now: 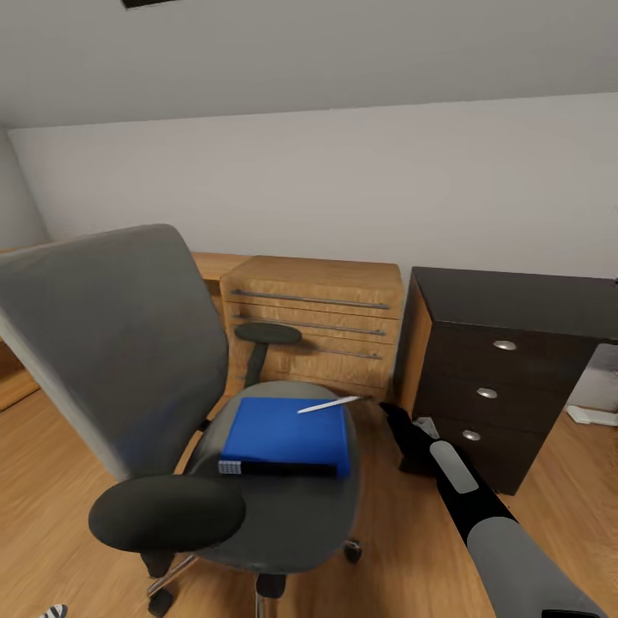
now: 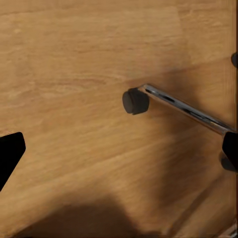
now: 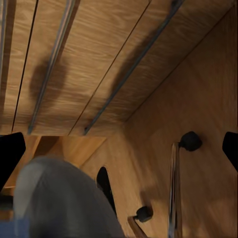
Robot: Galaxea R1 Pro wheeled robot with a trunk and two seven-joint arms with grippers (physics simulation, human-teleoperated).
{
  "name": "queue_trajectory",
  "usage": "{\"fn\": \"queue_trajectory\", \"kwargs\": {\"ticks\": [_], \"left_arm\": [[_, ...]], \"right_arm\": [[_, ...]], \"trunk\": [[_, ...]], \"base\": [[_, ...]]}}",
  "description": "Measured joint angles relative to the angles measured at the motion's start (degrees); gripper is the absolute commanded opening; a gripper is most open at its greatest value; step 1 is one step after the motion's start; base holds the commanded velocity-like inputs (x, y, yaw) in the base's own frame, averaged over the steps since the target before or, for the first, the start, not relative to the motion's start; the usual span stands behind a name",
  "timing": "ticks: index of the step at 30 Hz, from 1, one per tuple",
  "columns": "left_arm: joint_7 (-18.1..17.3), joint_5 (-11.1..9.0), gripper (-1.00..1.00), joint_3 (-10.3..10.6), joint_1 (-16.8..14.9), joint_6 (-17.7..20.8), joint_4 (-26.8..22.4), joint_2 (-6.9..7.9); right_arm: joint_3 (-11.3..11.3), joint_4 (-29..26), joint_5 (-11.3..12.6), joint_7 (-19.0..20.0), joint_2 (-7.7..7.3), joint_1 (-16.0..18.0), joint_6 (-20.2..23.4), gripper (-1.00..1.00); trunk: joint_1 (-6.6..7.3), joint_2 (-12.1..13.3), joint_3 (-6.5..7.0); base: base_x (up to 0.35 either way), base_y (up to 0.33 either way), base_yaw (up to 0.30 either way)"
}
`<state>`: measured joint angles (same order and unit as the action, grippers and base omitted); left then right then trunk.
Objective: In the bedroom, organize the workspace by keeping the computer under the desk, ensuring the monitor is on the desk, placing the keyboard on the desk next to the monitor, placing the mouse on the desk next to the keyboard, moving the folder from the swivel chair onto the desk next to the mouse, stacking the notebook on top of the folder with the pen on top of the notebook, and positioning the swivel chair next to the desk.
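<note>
Lying under the pen, the folder (image 1: 275, 469) shows one edge.

Even, moderately bright rendered light with no glare. Soft dark shadows fall on the wood floor (image 2: 74, 74) beneath the swivel chair (image 1: 129, 343) and across the wooden drawers (image 3: 99, 59). The head view bends toward its edges.
</note>
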<state>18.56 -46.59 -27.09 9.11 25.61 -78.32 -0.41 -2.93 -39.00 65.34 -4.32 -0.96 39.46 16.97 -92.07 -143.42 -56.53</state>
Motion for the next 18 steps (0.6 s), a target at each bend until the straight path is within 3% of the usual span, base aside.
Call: {"fn": "queue_trajectory", "kwargs": {"ticks": [18], "left_arm": [[0.00,0.00,1.00,0.00,0.00,0.00,0.00,0.00]], "right_arm": [[0.05,0.00,-0.03,-0.03,0.00,0.00,-0.12,1.00]], "trunk": [[0.00,0.00,0.00]], "base": [[-0.003,-0.297,0.000]]}}
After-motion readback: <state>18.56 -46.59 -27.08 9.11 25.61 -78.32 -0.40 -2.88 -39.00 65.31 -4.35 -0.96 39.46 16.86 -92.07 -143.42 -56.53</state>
